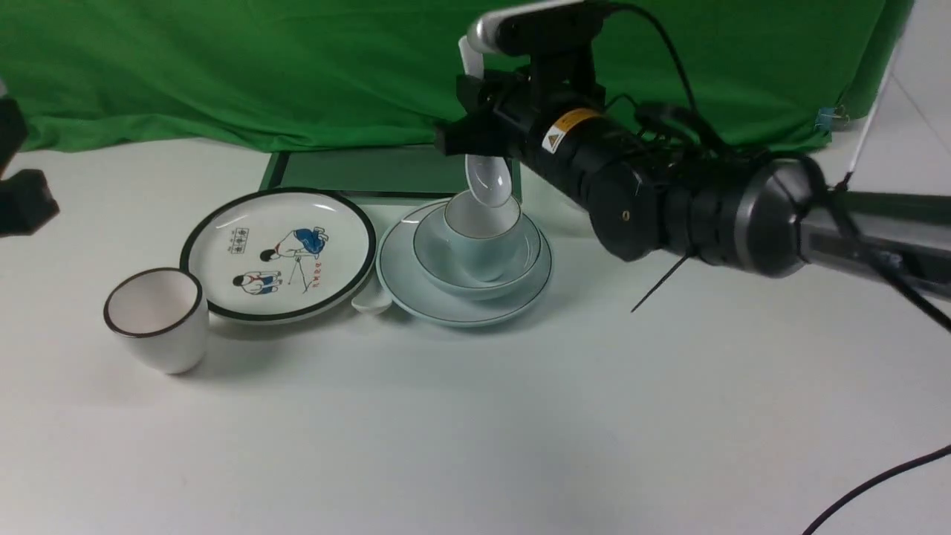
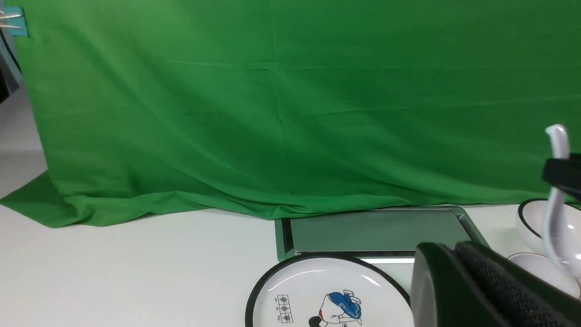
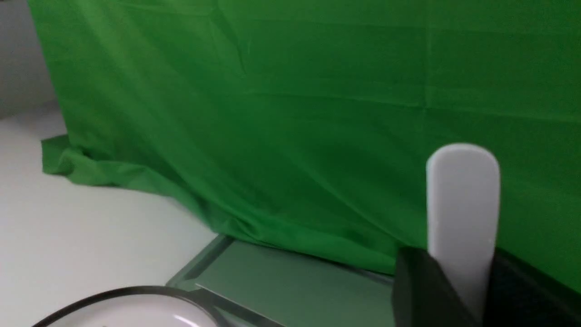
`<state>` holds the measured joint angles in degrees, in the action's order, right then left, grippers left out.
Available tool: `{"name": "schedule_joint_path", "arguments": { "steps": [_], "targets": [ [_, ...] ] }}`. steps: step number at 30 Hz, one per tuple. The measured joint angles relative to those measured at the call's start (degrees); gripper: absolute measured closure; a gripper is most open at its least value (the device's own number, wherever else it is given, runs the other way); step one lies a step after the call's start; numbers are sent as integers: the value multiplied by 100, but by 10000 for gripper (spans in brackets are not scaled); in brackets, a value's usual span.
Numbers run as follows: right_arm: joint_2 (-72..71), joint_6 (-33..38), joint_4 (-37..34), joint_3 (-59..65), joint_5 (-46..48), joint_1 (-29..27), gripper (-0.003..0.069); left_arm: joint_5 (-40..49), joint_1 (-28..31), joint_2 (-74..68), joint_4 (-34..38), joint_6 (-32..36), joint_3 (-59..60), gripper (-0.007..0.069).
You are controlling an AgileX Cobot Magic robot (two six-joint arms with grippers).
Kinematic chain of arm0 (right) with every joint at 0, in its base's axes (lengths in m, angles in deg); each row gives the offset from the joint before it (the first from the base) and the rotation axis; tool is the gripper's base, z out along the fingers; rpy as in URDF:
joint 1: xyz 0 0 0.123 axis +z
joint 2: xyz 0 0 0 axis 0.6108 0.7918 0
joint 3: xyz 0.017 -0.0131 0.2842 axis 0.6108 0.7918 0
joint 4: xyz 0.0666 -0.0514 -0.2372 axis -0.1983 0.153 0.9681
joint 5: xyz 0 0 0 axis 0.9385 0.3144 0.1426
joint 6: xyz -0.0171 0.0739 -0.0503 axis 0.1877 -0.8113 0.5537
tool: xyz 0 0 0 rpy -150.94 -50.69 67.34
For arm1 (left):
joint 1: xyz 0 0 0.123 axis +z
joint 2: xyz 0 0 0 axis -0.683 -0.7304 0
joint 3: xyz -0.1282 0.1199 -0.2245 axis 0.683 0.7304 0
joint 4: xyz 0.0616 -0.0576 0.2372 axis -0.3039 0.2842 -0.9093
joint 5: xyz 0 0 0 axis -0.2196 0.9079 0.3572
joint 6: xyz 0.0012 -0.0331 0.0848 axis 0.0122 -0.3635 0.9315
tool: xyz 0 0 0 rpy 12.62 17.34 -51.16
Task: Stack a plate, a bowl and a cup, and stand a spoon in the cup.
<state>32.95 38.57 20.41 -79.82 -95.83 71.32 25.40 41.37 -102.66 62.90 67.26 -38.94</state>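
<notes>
The pale blue-green plate (image 1: 416,286) lies mid-table with the shallow bowl (image 1: 435,253) on it and the pale blue cup (image 1: 483,245) standing in the bowl. My right gripper (image 1: 479,141) is shut on the handle of the white spoon (image 1: 488,182) and holds it upright, bowl end down at the cup's mouth. In the right wrist view the spoon's handle (image 3: 463,204) stands between the fingers of the gripper (image 3: 458,290). My left gripper (image 2: 449,256) is shut and empty, raised at the far left. From there the spoon (image 2: 559,227) and the cup's rim (image 2: 535,265) show.
A black-rimmed cartoon plate (image 1: 278,253) touches the stack's left side. A white dark-rimmed cup (image 1: 156,318) stands in front left. A second small white spoon (image 1: 371,301) lies between the plates. A green tray (image 1: 371,171) and cloth lie behind. A black-rimmed white bowl (image 2: 529,218) stands behind the stack.
</notes>
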Motion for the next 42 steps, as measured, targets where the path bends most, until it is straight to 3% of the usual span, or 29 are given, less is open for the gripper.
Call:
{"name": "schedule_joint_path", "arguments": {
  "steps": [8,10,13,16,21,23,26,35,42],
  "targets": [
    [353,-83,-7,7,-249,0,496,0,0,-9,-71,0,0,634],
    [346,-85,-7,7,-249,0,457,0,0,-9,-76,0,0,634],
    [190,66,-13,7,81,0,344,0,0,-9,-154,15,0,634],
    [-101,394,-23,7,615,0,321,17,0,-9,-294,21,0,634],
    [-1325,1410,-20,7,2404,-5,459,30,0,-9,-636,21,0,634],
    [-2227,1793,-20,67,3278,-5,588,30,0,-9,-717,21,0,634],
    [-3410,1960,-20,426,3743,-5,642,30,0,-9,-736,21,0,634],
    [-6051,1951,-20,2927,3629,-5,649,4,0,-9,-755,21,0,634],
    [-7052,1021,-15,5175,3436,-5,645,3,0,-9,-755,21,0,634]
  ]
}}
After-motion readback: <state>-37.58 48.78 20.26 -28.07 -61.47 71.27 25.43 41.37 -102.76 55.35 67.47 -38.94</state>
